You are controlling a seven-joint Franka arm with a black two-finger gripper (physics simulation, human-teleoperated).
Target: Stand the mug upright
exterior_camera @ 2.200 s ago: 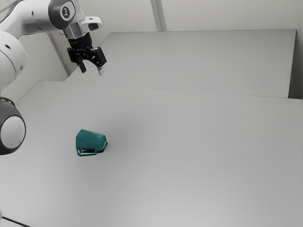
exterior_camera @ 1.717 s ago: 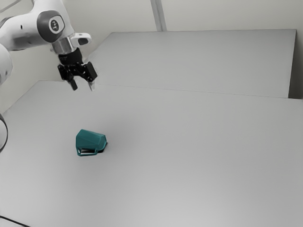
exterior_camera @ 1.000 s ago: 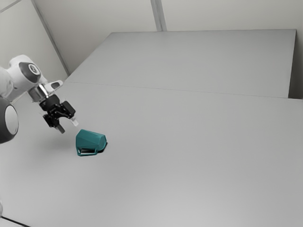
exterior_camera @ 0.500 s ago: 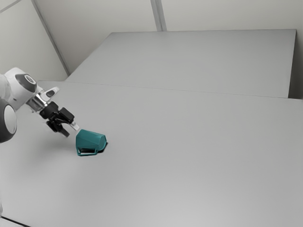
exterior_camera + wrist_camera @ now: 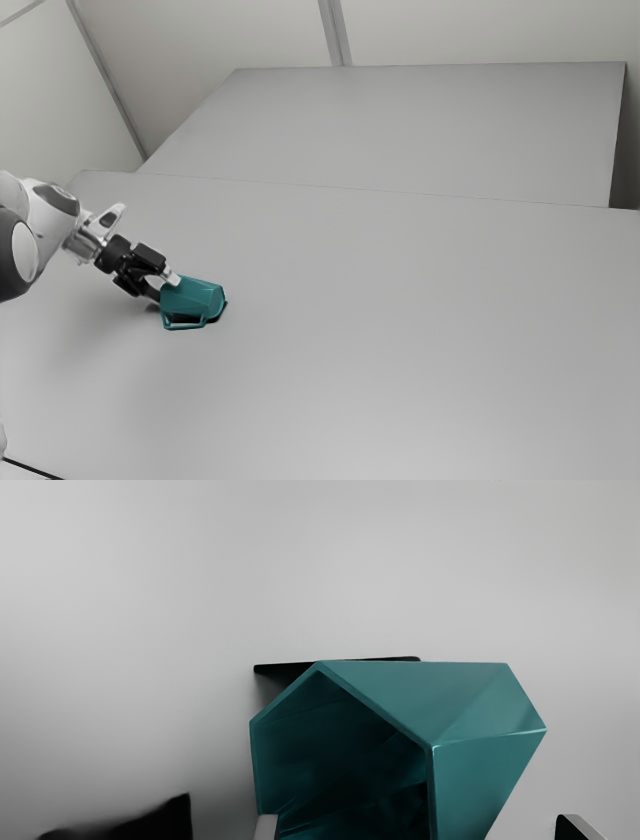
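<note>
My gripper [image 5: 164, 287] is low at the teal mug's [image 5: 196, 298] end nearest the arm, its fingers apart. The mug lies on its side on the table, its handle toward the exterior view's lower edge. In the wrist view, the mug [image 5: 475, 705] has its dark, angular mouth facing my hand. The open gripper [image 5: 421, 827] has one fingertip at the mouth's edge and the other out past the mug's outer wall, with a gap to it. Whether the first fingertip touches the rim, I cannot tell.
The grey table [image 5: 400, 330] extends around the mug. Beyond it is another grey surface [image 5: 430, 130], with pale walls [image 5: 200, 40] behind. A thin black cable or rod [image 5: 32, 468] crosses the exterior view's lower left corner.
From high above the table, my gripper has come down and tilted, then moved toward the exterior view's right to the mug's near end. The mug lies as before.
</note>
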